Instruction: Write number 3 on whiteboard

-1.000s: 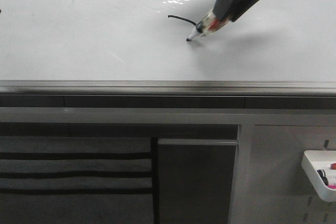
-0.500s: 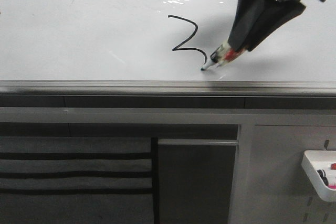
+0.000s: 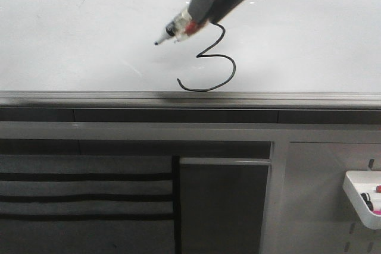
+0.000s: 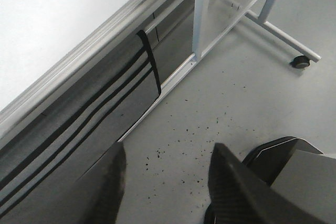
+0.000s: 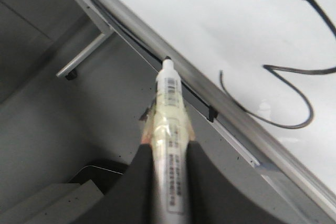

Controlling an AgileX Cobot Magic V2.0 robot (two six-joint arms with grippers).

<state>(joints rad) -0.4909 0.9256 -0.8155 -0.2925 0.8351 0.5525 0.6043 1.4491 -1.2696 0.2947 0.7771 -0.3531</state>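
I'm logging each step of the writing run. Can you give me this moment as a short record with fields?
board: whiteboard, glossy, glare at the far edge
mark: number 3 drawn in black, tail curling near the grey edge strip
marker: marker in the right gripper, tip off to the left of the 3
marker contact: cannot tell
left gripper: left gripper open, empty, over the floor beside the board
tray: white tray at lower right

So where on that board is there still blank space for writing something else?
The whiteboard is bare across its whole left side, from the number 3 out to the left edge. Right of the digit is blank too. The middle is crowded: the right gripper holds the marker just above the digit.
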